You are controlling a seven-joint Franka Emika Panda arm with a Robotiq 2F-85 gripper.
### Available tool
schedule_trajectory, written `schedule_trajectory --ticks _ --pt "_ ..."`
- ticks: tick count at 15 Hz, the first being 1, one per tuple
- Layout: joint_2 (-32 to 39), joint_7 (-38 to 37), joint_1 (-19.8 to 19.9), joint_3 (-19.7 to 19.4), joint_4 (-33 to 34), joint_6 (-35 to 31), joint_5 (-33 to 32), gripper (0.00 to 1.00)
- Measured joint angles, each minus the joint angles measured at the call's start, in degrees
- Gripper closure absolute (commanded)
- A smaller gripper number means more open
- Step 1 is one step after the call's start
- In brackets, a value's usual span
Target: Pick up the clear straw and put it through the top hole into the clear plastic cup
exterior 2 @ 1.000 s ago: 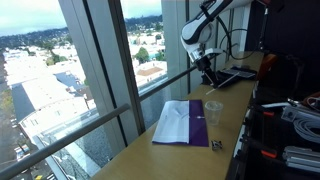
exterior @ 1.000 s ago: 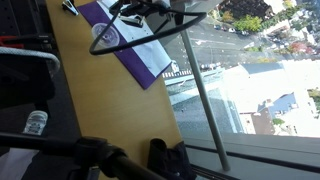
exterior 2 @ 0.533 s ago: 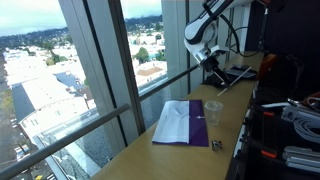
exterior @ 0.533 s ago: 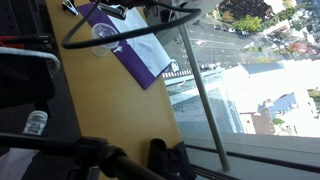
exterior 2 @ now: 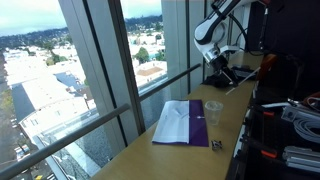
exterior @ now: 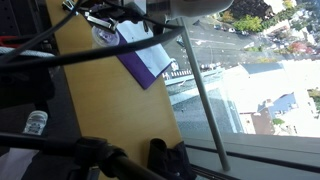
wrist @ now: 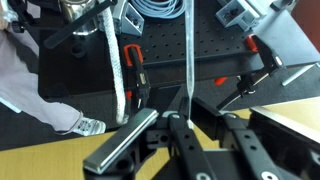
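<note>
**Observer:** What has moved since a second ago?

**Operator:** In an exterior view my arm has drawn along the desk, away from the clear plastic cup. The cup itself has stayed just beside the purple-and-white sheet.

**Observer:** Where is the clear straw?

**Operator:** In the wrist view, the clear straw rises straight from the gripper, which is pinched onto its near end. Its length shows pale against the black perforated plate. The second exterior view shows it as a thin pale line.

**Observer:** Which step is in hand?

**Operator:** I judge it the carry: the straw is lifted, the insertion not yet begun.

**Observer:** And the pose?

**Operator:** The arm is raised, with the wrist turned so that its camera looks across the room rather than down, well apart from the cup.

**Observer:** What does the next move call for?

**Operator:** I must bring the arm back over the cup and turn the straw point-down. Then I align it with the top hole, which is too small to make out here.
</note>
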State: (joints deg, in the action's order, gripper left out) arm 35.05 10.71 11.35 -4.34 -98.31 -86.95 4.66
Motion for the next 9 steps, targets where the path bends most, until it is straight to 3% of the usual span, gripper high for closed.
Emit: schedule_trajectory --ticks 5,9 --pt "0.43 -0.04 0.95 -0.39 -3.28 -12.5 1.03 0.97" --pt "1.18 -0.04 0.57 1.21 -4.55 -18.43 3.72 0.97"
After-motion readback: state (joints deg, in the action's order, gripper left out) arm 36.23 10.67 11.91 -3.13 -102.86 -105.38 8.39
